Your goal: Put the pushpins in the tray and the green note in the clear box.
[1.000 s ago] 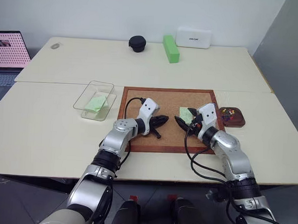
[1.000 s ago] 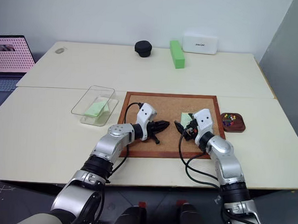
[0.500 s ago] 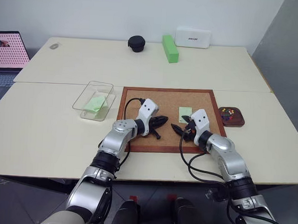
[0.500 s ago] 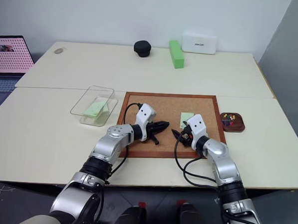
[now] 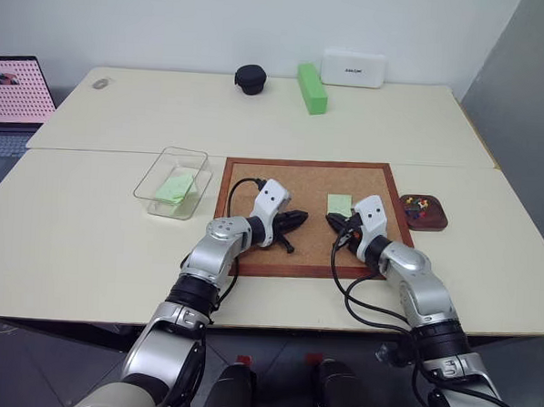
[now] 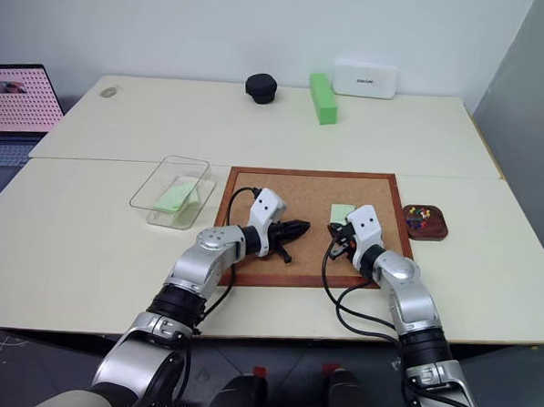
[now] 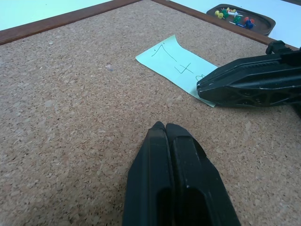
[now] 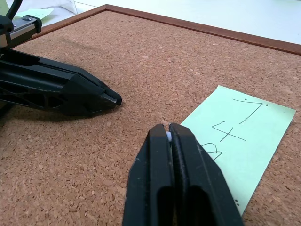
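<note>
jaws on both sides are clenched. left gripper (image 7: 164, 127) hangs low over bare cork near the middle of the corkboard (image 5: 305, 182), holding nothing. right gripper (image 8: 168, 129) has its tips pinched together at the near corner of the green note (image 8: 240, 141), and there's a pale speck between the tips. could be a pin head, but i can't tell from here.

note lies flat on the right half of the board, handwriting up, with tiny holes at its corners. tray (image 5: 438, 221) sits on the table just off the board's right edge, with a cluster of pushpins (image 5: 417, 206) already in it. clear box (image 5: 154, 184) is off the board's left edge, with a green slip (image 5: 174, 188) lying inside.

my read: we're on pin-pulling, likely the last pin on this note. next i'd lift the right hand straight up and check whether a pin comes with it, then swing right to the tray and release. after that, the note needs an edge pinch and a carry across to the box.
</note>
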Available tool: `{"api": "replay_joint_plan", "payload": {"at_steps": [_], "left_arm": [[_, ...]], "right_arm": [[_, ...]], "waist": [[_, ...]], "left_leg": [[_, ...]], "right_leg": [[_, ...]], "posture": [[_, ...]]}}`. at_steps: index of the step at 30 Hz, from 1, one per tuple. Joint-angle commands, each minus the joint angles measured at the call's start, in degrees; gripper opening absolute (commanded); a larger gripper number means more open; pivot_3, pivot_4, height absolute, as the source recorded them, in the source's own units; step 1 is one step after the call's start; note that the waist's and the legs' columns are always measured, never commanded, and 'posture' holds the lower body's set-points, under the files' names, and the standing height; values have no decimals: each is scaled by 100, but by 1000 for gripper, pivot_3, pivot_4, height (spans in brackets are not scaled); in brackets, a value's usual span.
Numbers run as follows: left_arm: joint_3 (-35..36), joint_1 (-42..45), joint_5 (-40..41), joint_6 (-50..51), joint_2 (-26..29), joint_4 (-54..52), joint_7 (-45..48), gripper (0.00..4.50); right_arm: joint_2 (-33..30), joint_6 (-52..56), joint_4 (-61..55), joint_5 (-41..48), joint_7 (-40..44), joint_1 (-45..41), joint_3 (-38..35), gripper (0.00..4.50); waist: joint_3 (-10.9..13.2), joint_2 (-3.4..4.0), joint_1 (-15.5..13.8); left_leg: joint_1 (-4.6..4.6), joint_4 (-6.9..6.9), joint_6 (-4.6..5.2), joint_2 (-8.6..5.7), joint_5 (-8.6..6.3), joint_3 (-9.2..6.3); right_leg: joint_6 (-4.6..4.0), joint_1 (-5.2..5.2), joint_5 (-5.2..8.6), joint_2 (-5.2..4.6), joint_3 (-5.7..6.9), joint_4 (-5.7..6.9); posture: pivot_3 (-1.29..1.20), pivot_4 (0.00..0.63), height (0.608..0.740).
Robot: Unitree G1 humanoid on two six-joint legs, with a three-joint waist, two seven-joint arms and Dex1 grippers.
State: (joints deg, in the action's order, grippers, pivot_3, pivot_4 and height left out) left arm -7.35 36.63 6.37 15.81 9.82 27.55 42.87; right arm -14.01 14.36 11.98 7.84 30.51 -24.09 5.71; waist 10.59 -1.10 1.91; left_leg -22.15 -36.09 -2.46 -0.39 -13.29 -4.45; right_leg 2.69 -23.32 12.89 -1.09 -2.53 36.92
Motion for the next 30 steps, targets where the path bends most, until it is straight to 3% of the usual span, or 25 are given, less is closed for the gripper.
{"api": "replay_joint_plan", "payload": {"at_steps": [1, 18, 23, 30], "left_arm": [[-50, 21, -18, 8, -33, 38, -22, 0], [-114, 4, -99, -69, -71, 132, -146, 0], [257, 117, 180, 140, -235, 127, -443, 0], [1915, 532, 2133, 2360, -534, -230, -823, 1289]], "right_arm": [[-35, -61, -7, -21, -40, -170, -101, 15], [-95, -579, -884, -45, -124, -86, -221, 15], [-211, -603, -1021, -112, -88, -57, -205, 15], [-720, -1347, -1144, -571, 111, 74, -39, 0]], "waist": [[0, 0, 0], [0, 0, -1], [0, 0, -3], [3, -5, 9]], "left_leg": [[0, 0, 0, 0, 0, 0], [1, -1, 0, 0, 0, 0], [0, -1, 0, 0, 0, -1], [-11, -1, 0, 0, 0, -2]], "right_leg": [[0, 0, 0, 0, 0, 0], [0, 0, 0, 0, 1, 1], [0, 0, 0, -1, 0, 1], [1, -6, 0, 0, 5, -2]], "posture": [[0, 150, 740], [0, 150, 740], [0, 150, 740], [0, 150, 740]]}}
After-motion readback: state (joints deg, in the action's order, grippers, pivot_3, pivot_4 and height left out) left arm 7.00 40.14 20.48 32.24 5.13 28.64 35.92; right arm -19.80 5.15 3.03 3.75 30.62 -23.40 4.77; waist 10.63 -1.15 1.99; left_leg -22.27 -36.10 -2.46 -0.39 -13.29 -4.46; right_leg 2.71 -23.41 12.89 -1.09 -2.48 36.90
